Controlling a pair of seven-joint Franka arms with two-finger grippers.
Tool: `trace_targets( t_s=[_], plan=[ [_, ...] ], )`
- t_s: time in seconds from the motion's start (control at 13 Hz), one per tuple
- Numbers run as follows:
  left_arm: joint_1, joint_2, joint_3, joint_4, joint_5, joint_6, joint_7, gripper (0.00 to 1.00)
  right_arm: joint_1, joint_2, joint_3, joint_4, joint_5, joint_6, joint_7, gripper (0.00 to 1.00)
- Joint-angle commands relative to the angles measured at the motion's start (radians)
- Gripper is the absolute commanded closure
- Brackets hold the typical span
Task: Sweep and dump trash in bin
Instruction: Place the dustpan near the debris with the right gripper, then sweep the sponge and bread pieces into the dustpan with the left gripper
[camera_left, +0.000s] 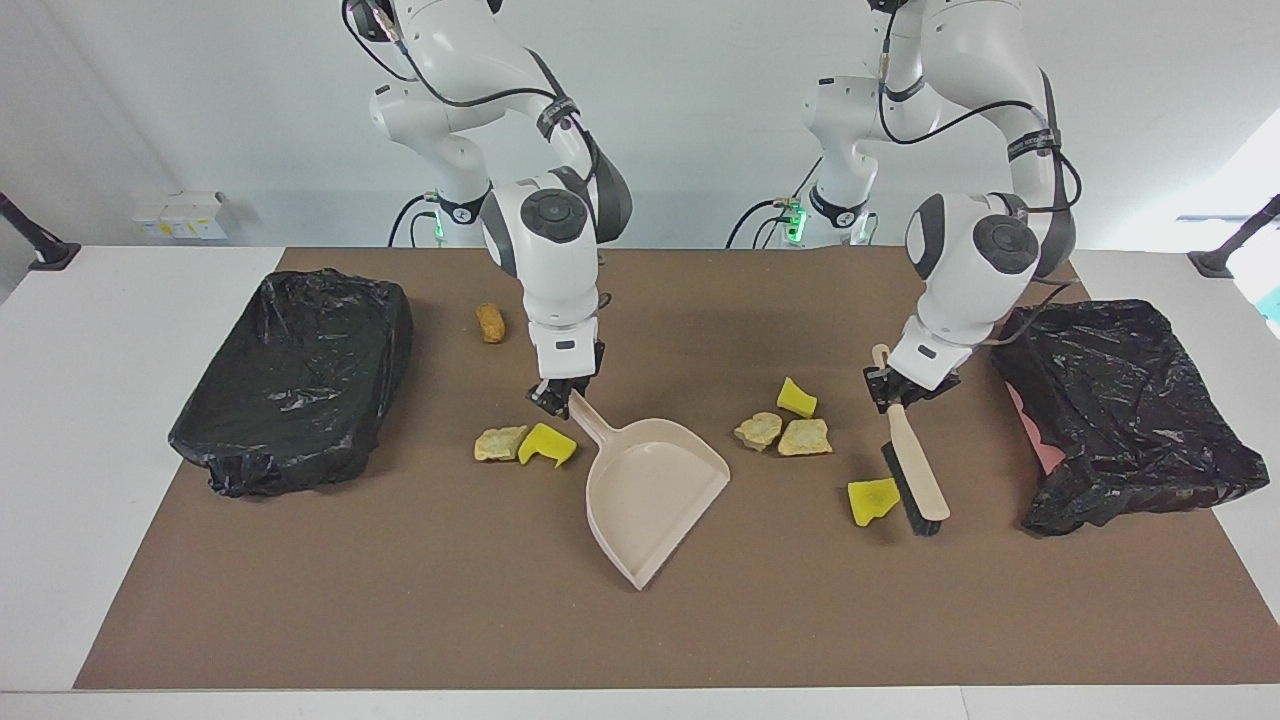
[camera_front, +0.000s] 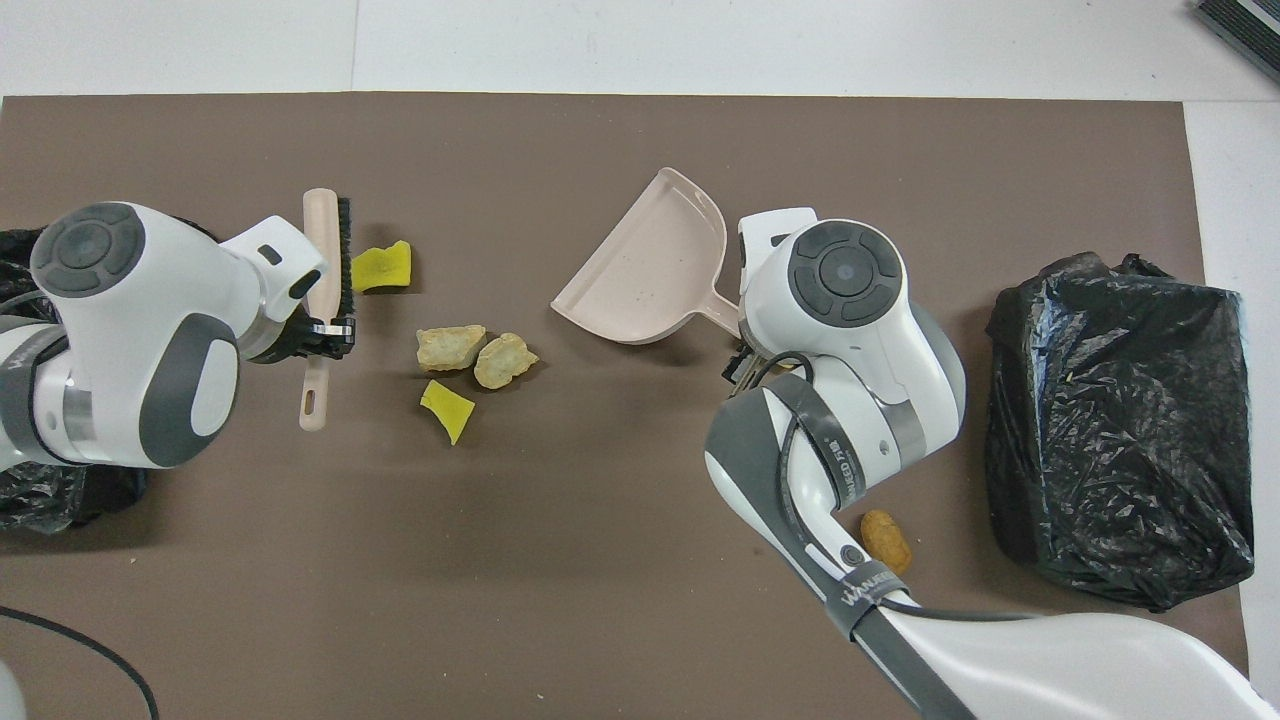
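Brown mat (camera_left: 400, 620) covers a white table (camera_left: 90, 450) before a plain white wall. Black-lined bin (camera_left: 295, 380) at the right arm's end, another bin (camera_left: 1130, 410) at the left arm's. Right gripper (camera_left: 560, 397) clamps the dustpan (camera_left: 650, 495) handle; left gripper (camera_left: 905, 388) clamps the brush (camera_left: 915, 470). Trash lies loose on the mat: yellow sponge (camera_left: 872, 500) just beside the bristles, three scraps (camera_left: 785, 425) mid-table, two scraps (camera_left: 525, 443) by the dustpan handle, brown nugget (camera_left: 490, 322) nearer the robots
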Motion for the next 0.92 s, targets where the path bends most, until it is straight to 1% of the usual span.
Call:
trace_targets(
  t_s=[0.0,0.08,0.15,0.23,0.31,0.39,0.46,0.54,0.69,0.77,0.85],
  plan=[
    [0.068,0.008,-0.008,0.017,0.017,-0.031,0.145,1.0,-0.007,0.05,0.016,-0.021,0.002,0.074,-0.171,1.0],
    [0.066,0.011,-0.008,0.012,0.018,-0.035,0.179,1.0,-0.005,0.062,0.018,-0.016,0.002,0.078,-0.202,1.0],
    [0.054,0.04,-0.008,0.003,0.027,-0.022,0.184,1.0,-0.002,0.067,0.018,-0.014,0.002,0.088,-0.224,0.99],
    [0.052,0.056,-0.009,0.0,0.036,-0.015,0.186,1.0,-0.002,0.078,0.018,-0.01,0.001,0.098,-0.245,0.79],
    [0.051,0.054,-0.011,0.001,0.038,-0.032,0.186,1.0,-0.003,0.082,0.018,-0.005,0.001,0.102,-0.258,0.6],
    [0.03,0.048,-0.011,-0.012,0.038,-0.035,0.186,1.0,-0.003,0.082,0.018,-0.005,0.001,0.104,-0.261,0.44],
    [0.013,0.036,-0.011,-0.035,0.038,-0.037,0.184,1.0,-0.002,0.084,0.018,-0.004,0.001,0.104,-0.259,0.25],
    [0.003,0.03,-0.011,-0.041,0.038,-0.043,0.184,1.0,-0.002,0.084,0.019,-0.001,0.001,0.105,-0.256,0.25],
    [-0.001,0.03,-0.009,-0.038,0.036,-0.052,0.183,1.0,0.01,0.099,0.019,0.038,0.004,0.104,-0.241,0.25],
    [0.003,0.03,-0.009,-0.038,0.038,-0.054,0.184,1.0,0.013,0.111,0.021,0.053,0.004,0.105,-0.223,0.3],
    [0.003,0.03,-0.009,-0.038,0.037,-0.054,0.184,1.0,0.013,0.113,0.021,0.056,0.002,0.105,-0.21,0.53]
  ],
)
